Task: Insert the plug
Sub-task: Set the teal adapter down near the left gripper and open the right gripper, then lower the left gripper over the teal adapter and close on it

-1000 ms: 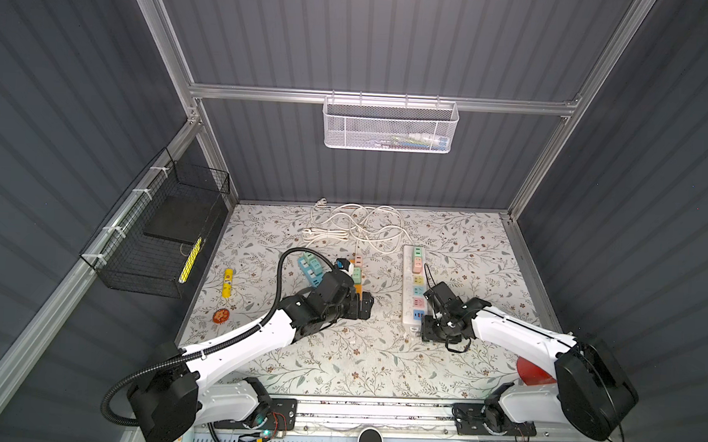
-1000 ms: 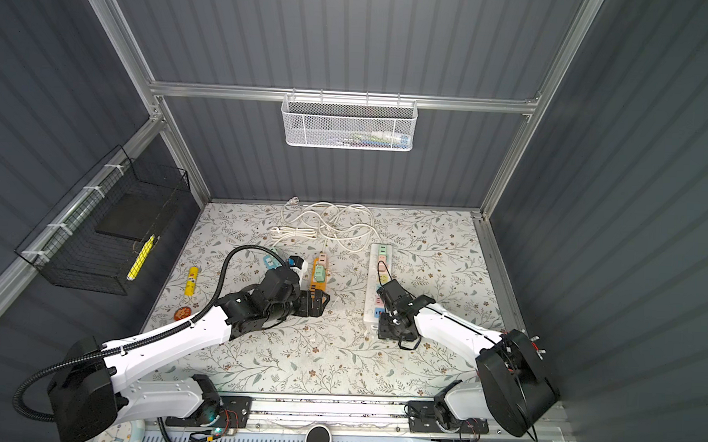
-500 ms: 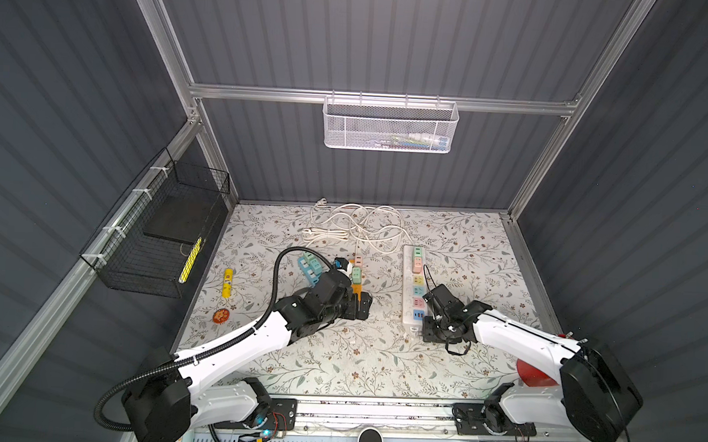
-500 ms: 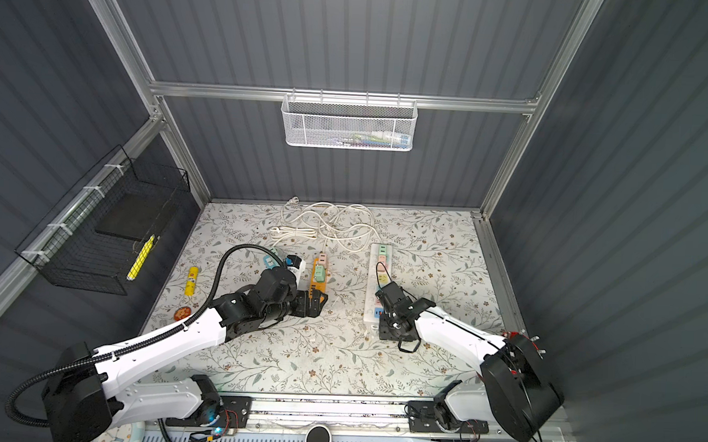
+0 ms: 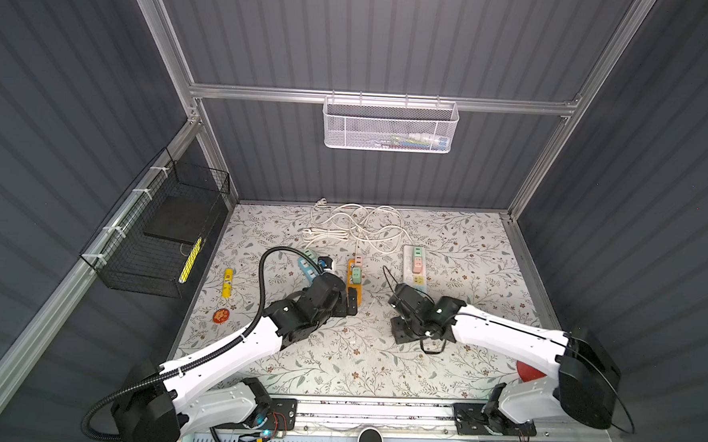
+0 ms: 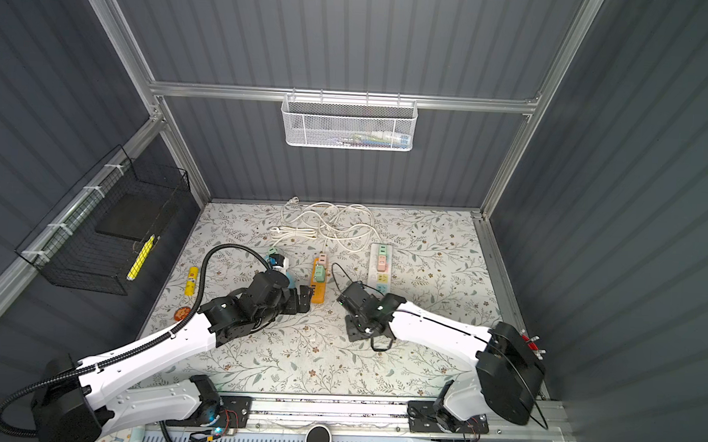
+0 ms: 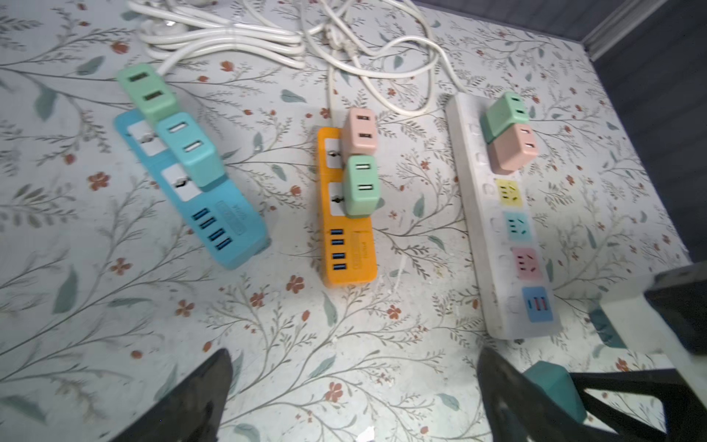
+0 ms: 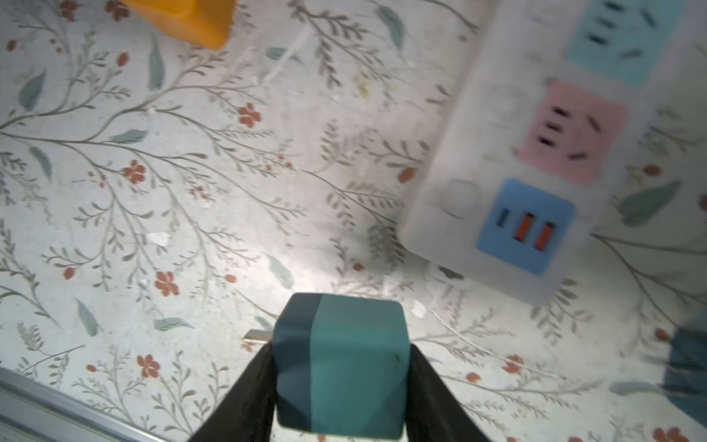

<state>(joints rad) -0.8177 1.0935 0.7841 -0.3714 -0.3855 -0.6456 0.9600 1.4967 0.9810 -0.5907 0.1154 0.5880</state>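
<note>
Floral mat [image 5: 337, 354] underneath. Right gripper [image 8: 340, 359] clamped on teal plug [image 8: 355, 344], just short of white strip [image 8: 459, 199] near end. Strip runs front-to-back, free sockets nearest. Prong [image 8: 257, 336] points sideways, likely needs turning down. Left gripper [image 7: 355, 371] spread wide, empty, by orange strip [image 7: 346, 245].

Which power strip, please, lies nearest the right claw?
The white strip, beside the right claw gripping the teal plug; the orange strip and blue strip lie farther off.

You are in a lab-style robot cell: ribbed grey walls [image 5: 374, 44], aluminium frame [image 5: 267, 94], a hung wire basket [image 5: 388, 126], a mounting rail [image 5: 375, 409].
</note>
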